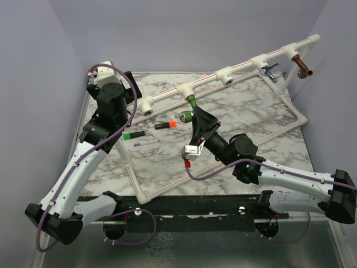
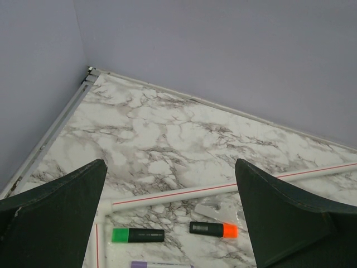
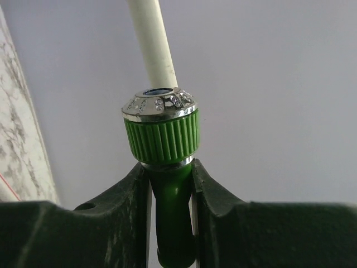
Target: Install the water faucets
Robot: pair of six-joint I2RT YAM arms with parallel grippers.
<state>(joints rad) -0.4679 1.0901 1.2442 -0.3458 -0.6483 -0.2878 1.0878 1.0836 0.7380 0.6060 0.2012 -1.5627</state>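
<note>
The bright green faucet (image 1: 191, 104) stands with its end at a white tee fitting (image 1: 186, 91) on the pipe rail. My right gripper (image 1: 194, 113) is shut on its body, just below the ribbed green knob (image 3: 160, 134) with a chrome ring. In the right wrist view the faucet (image 3: 170, 195) sits between the jaws of that gripper (image 3: 170, 170). The chrome faucet (image 1: 269, 71) and the copper-brown faucet (image 1: 304, 68) sit in tees at the far right. My left gripper (image 1: 114, 78) is open and empty at the back left, and in its own view (image 2: 170, 215) it hovers above the markers.
A white pipe frame (image 1: 290, 125) lies on the marble table. A green-capped marker (image 2: 138, 235), an orange-capped marker (image 2: 213, 229) and a purple one (image 1: 146, 143) lie inside it. Two free tees (image 1: 146, 108) (image 1: 226, 76) sit on the rail. Grey walls close three sides.
</note>
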